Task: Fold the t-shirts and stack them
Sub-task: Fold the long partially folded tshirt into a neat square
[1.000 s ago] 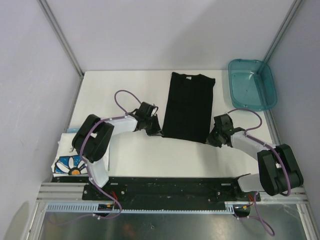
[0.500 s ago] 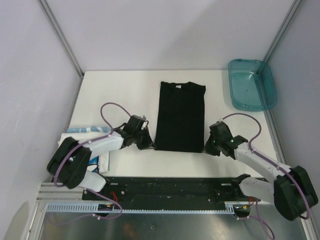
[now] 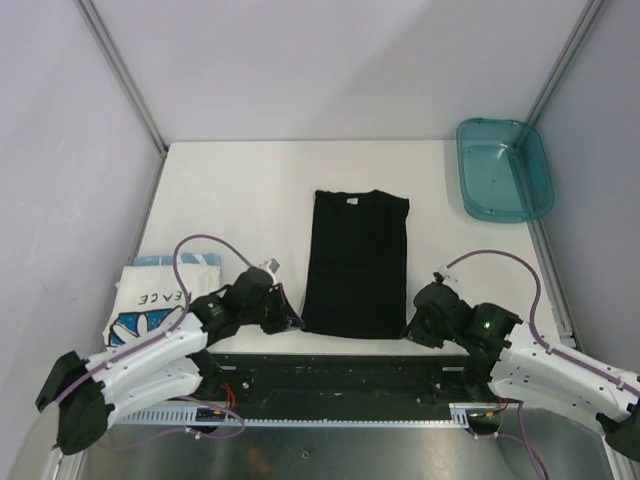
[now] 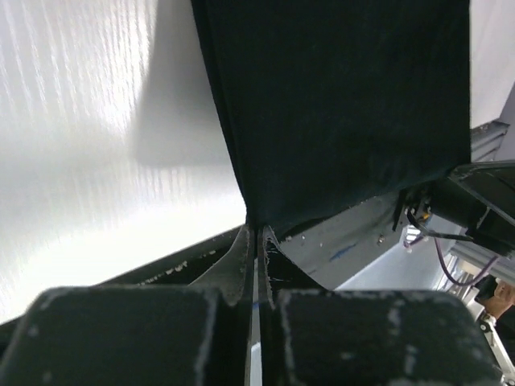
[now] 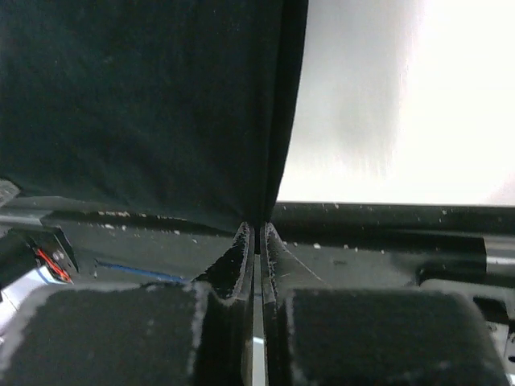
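Overhead view: black t-shirt (image 3: 355, 262) on the table (image 3: 240, 180) with its near hem held up, white t-shirt (image 3: 150, 305) to its left. Wrist views alone show left gripper (image 4: 255, 241) and right gripper (image 5: 255, 237) pinched tight on its near corners.

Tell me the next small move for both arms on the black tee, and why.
Probably carry both pinched corners together toward the collar. The left gripper and right gripper are each shut on a near hem corner of the black t-shirt, which is a narrow rectangle with its near end lifted.
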{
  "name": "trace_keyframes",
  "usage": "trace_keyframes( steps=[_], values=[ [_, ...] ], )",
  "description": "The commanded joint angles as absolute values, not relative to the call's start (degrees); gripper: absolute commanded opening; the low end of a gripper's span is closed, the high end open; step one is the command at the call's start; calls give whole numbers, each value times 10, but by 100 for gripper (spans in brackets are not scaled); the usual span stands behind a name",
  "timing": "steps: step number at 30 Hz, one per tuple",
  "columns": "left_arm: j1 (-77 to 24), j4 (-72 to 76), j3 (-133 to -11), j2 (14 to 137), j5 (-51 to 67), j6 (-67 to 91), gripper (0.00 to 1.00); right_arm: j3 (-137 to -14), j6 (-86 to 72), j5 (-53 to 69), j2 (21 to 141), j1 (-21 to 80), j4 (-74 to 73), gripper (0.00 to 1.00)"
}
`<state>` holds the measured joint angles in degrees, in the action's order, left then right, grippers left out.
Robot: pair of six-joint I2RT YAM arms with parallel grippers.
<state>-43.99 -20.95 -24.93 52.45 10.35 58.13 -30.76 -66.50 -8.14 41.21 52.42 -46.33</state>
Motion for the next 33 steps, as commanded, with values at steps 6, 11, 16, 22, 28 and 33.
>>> trace_keyframes(
  steps=[6, 11, 16, 22, 28, 33],
  values=[
    [-488, -269, -249, 458, 66, 630, 0, -331, -778, -163, 392, 626, -554, 0],
    [-488, -296, -338, 467, 33, 597, 0, -435, -750, -230, 412, 617, -611, 0],
    [-453, -314, -475, 553, 7, 542, 0, -553, -608, -232, 484, 499, -586, 0],
    [-362, -313, -616, 685, 9, 480, 0, -617, -445, -109, 589, 295, -451, 0],
    [-307, -307, -744, 836, 2, 436, 0, -671, -378, -42, 713, 185, -325, 0],
    [-274, -298, -849, 958, 6, 409, 0, -732, -360, 3, 826, 131, -253, 0]
  ],
)
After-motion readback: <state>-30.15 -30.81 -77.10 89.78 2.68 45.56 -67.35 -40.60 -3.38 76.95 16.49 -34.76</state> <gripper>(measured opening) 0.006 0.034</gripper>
